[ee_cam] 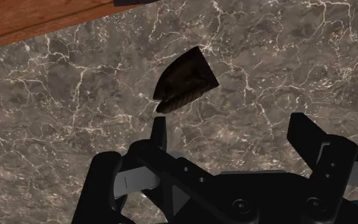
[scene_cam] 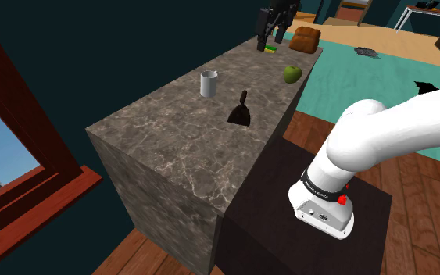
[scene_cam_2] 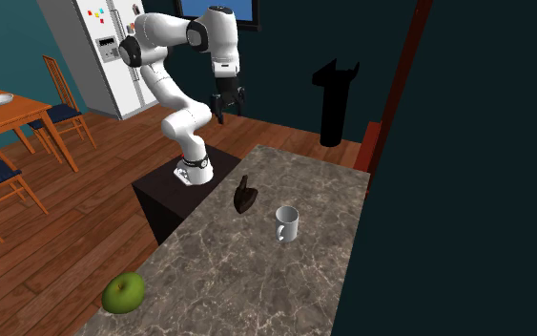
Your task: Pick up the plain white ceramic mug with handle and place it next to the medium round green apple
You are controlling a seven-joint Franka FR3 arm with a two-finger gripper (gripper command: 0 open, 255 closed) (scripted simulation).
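Gripper: your black two-finger gripper [scene_cam_2: 226, 103] hangs open, empty.
Mug: white handled mug [scene_cam_2: 286, 224], well apart from round green apple [scene_cam_2: 123, 292].

The white arm [scene_cam_2: 173, 88] rises from its base beside the desk [scene_cam_2: 257, 277], folds back at the elbow and arches high, its wrist turned downward. The black tool [scene_cam_2: 228, 110] hangs well above the desk, pointing down at it, its two fingers [ee_cam: 159, 130] spread apart with nothing between them.
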